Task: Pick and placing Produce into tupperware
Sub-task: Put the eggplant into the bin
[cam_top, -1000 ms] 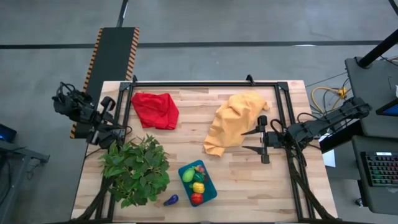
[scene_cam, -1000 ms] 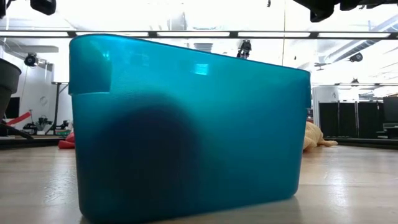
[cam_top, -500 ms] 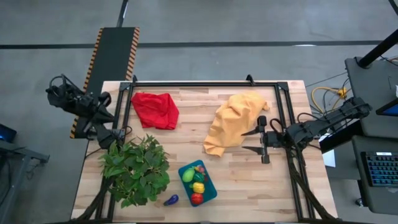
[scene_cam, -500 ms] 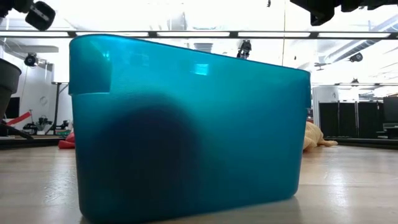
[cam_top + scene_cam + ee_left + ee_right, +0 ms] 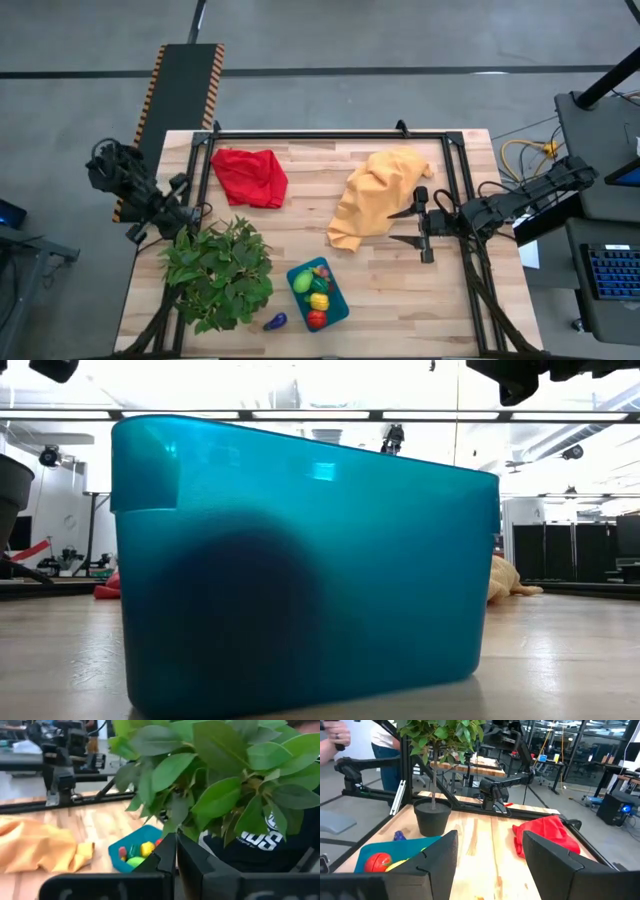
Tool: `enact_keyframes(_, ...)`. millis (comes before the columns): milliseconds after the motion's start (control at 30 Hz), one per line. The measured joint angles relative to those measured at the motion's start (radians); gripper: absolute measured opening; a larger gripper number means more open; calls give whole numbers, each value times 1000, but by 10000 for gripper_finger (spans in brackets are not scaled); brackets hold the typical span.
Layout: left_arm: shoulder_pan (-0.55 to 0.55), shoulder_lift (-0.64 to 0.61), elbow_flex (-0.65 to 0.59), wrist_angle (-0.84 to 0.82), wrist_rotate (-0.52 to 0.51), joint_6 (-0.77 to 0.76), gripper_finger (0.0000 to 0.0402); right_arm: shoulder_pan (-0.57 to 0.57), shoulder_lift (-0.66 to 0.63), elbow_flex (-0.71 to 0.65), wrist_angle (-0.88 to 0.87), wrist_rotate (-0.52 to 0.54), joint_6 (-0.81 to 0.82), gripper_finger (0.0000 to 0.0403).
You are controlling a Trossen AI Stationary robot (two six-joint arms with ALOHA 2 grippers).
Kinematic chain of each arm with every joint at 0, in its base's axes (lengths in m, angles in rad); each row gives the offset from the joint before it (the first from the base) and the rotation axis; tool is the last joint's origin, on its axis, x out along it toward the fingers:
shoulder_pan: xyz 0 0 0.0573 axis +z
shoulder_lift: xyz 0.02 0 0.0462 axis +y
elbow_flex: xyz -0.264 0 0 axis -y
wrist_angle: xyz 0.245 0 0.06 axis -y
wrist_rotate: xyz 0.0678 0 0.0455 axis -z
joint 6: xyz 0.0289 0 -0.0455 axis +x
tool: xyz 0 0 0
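One small purple toy vegetable (image 5: 274, 321) lies loose on the wood surface (image 5: 390, 290), a small gap away from the shallow teal plastic tupperware (image 5: 337, 302) on its left-arm side, near the leafy plant (image 5: 217, 272). My left gripper (image 5: 183, 213) is nearer, behind the plant; its jaws look clenched. Right gripper (image 5: 405, 225) jaws released, well apart by the orange cloth (image 5: 375, 193).

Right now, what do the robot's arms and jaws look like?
Both arms are dark, jointed metal. The left arm has a knot of black cables near its wrist. The right gripper ends in two thin, pointed black jaws, which look broad and blocky in its own wrist view.
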Motion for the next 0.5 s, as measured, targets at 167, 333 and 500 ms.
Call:
enact_keyframes(167, 0, 52, -35, 57, 41, 31, 0, 0, 0, 0, 0, 0, 0, 215)
enact_keyframes(333, 0, 41, -31, 57, 60, 59, 0, 0, 0, 0, 0, 0, 0, 215)
enact_keyframes(500, 0, -22, -37, 52, 53, 35, 0, 0, 0, 0, -19, 0, 0, 215)
